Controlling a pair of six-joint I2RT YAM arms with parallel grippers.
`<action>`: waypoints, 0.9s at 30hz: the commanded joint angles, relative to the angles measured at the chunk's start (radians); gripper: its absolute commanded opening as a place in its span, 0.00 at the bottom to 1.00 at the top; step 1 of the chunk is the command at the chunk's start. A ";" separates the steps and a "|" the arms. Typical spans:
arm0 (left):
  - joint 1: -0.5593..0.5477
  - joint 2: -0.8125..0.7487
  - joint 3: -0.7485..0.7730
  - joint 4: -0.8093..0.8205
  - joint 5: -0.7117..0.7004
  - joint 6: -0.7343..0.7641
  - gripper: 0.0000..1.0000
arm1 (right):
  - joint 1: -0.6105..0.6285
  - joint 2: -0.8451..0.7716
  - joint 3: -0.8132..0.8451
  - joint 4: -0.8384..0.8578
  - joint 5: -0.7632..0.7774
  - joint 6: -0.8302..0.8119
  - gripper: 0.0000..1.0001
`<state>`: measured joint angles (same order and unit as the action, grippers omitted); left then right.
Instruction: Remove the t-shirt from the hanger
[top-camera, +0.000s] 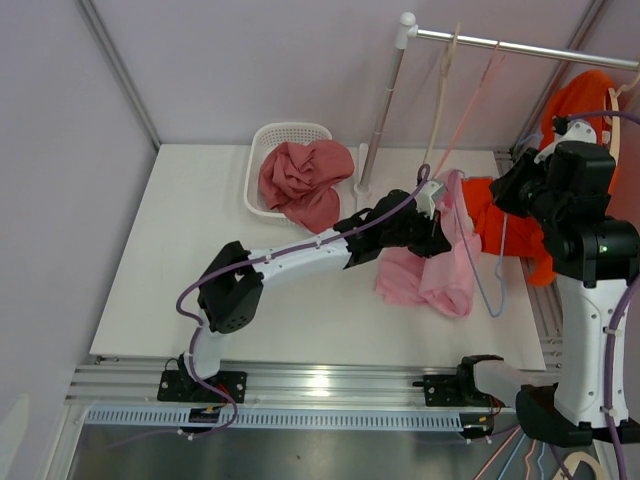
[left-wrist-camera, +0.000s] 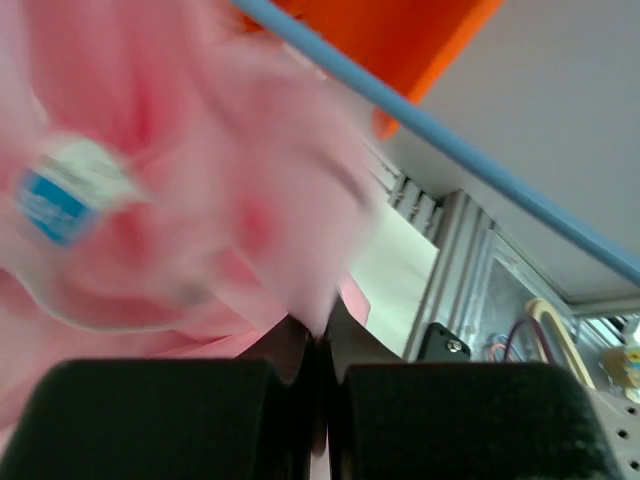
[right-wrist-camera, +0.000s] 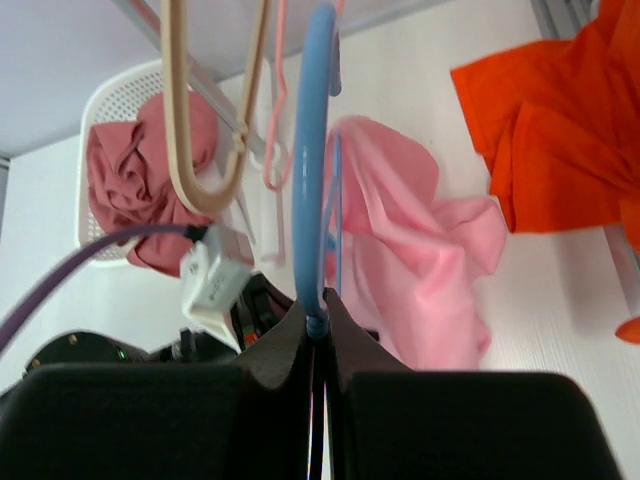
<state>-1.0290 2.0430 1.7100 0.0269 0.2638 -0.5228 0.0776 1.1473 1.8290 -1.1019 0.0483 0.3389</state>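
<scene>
Jaws both pinched shut: left gripper (left-wrist-camera: 316, 350) on pink t-shirt (top-camera: 430, 275), right gripper (right-wrist-camera: 318, 322) on blue hanger (right-wrist-camera: 308, 150). Shirt's ctr-right in top view, lower part resting on table (top-camera: 200, 250).

Left pincer (left-wrist-camera: 316, 345) and right pincer (right-wrist-camera: 318, 325) are both clamped closed.

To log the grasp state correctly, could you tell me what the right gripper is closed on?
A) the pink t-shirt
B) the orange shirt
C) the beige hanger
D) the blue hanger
D: in the right wrist view the right gripper has its fingertips closed on the blue hanger, while the beige hanger hangs free beside it; the pink t-shirt is pinched by the left gripper.
</scene>
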 joint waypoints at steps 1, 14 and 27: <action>0.012 -0.030 0.039 -0.065 -0.106 0.009 0.01 | 0.007 -0.061 -0.028 -0.027 -0.014 -0.021 0.00; -0.017 -0.131 -0.142 -0.130 -0.037 -0.037 0.01 | 0.008 -0.075 -0.083 0.109 0.113 -0.023 0.00; 0.020 -0.532 -0.626 -0.111 -0.076 0.015 0.01 | 0.007 0.088 -0.010 0.296 0.331 0.011 0.01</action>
<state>-1.0401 1.6253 1.0527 -0.1081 0.1654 -0.5571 0.0811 1.2518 1.7973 -0.9405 0.3176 0.3332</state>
